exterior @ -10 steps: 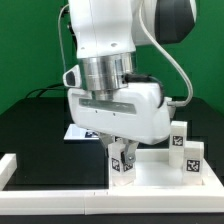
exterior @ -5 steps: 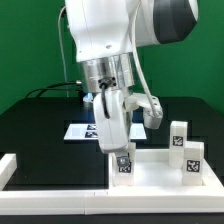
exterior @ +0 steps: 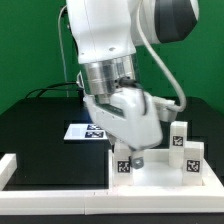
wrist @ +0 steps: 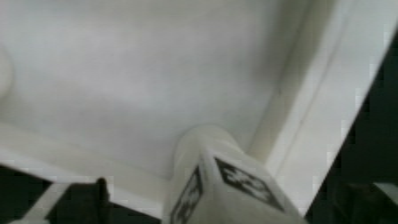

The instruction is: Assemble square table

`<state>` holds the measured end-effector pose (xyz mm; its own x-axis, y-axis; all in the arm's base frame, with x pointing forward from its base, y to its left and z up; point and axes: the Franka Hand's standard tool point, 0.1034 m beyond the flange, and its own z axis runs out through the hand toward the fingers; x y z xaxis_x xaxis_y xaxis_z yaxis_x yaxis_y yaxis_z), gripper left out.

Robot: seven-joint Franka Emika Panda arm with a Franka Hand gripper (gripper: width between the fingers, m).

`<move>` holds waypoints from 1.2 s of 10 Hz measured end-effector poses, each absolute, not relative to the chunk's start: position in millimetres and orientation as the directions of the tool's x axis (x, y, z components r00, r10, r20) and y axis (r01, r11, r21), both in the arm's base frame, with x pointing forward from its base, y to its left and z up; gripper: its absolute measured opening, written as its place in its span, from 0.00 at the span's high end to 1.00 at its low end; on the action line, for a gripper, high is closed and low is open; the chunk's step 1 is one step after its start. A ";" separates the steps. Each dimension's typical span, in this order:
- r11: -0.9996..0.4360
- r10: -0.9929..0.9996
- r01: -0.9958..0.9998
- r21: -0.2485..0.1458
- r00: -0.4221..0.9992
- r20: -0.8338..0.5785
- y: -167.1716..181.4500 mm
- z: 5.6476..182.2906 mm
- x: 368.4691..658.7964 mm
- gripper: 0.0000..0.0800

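Exterior view shows the white Franka arm's two-finger gripper (exterior: pixel 128 152) low over the near corner of the white plastic square tabletop panel with raised edges (exterior: pixel 160 170), its jaws open beside a small white stubby leg with a black-and-white square tag (exterior: pixel 124 165); the leg stands roughly upright at that corner, though whether it is seated in a socket cannot be told; two more tagged white legs (exterior: pixel 186 146) stand together on the panel toward the exterior view's right, well apart from the gripper; the panel lies on the black table (exterior: pixel 35 125), just inside the long white border rail (exterior: pixel 60 187) at the front; the flat white marker board (exterior: pixel 88 131) lies behind the gripper.

Wrist view gives the leg (wrist: pixel 217 185) close, tag facing the camera, beside the raised edge of the tabletop panel (wrist: pixel 143 70); the fingers themselves show at the bottom left and right edges of that picture.

Judging by look, the leg is light, stiff, hard plastic, smooth and so somewhat slippery; a grip across its flat sides near the upper end seems best, leaving the lower end free for the socket; the panel looks rigid and light enough to slide if pushed sideways, so pressure should go straight down.
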<state>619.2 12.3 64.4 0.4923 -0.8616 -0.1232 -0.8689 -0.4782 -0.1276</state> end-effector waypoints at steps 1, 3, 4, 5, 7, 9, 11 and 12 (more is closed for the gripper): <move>-0.503 -0.847 -0.854 -0.132 0.517 -0.119 12.0 64.3 619.3 0.21; -0.607 -0.777 -0.782 -0.145 0.622 -0.101 11.3 64.3 619.2 0.19; -0.681 -0.713 -0.716 -0.154 0.696 -0.085 11.0 64.3 619.2 0.19; -0.812 -0.568 -0.567 -0.139 0.822 -0.040 9.2 65.6 620.6 0.19; -0.950 -0.293 -0.286 -0.125 0.955 0.047 4.7 68.0 627.2 0.19; -0.976 -0.197 -0.187 -0.112 0.976 0.095 2.0 66.6 629.0 0.19; -0.971 -0.223 -0.212 -0.114 0.970 0.093 1.6 66.4 628.8 0.37; -0.965 -0.245 -0.234 -0.117 0.965 0.090 1.7 66.3 628.8 0.37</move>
